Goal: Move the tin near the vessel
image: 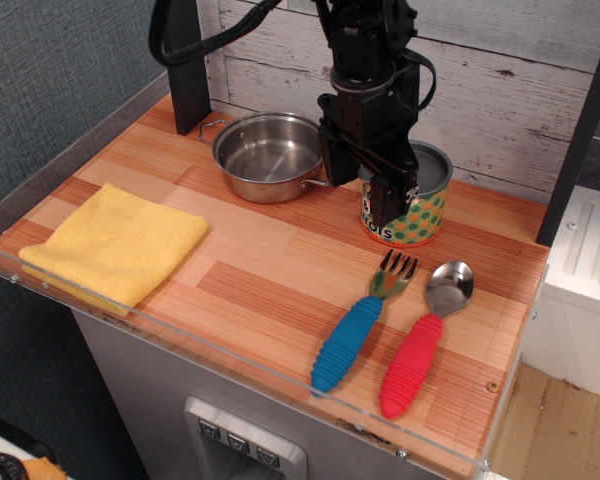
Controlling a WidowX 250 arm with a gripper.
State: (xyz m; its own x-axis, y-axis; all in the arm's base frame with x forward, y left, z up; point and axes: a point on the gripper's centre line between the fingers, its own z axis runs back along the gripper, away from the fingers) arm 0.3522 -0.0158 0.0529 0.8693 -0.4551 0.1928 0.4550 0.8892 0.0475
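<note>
One view only: end effector [384,188] is beside the tin [408,207], both fingers outside its near left side and fully open (contact partly hidden), a pose suited to sliding it. Tin stands upright on the desk [260,270], axis vertical, lid up, lettering facing camera, just right of the vessel [267,156], not touching it.

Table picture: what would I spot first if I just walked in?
Probably the black gripper at the back of the table, in front of the dotted tin, with the shiny pot to the tin's left. Next, the bright blue fork and red spoon side by side at the front right, and the yellow cloth on the left.
</note>
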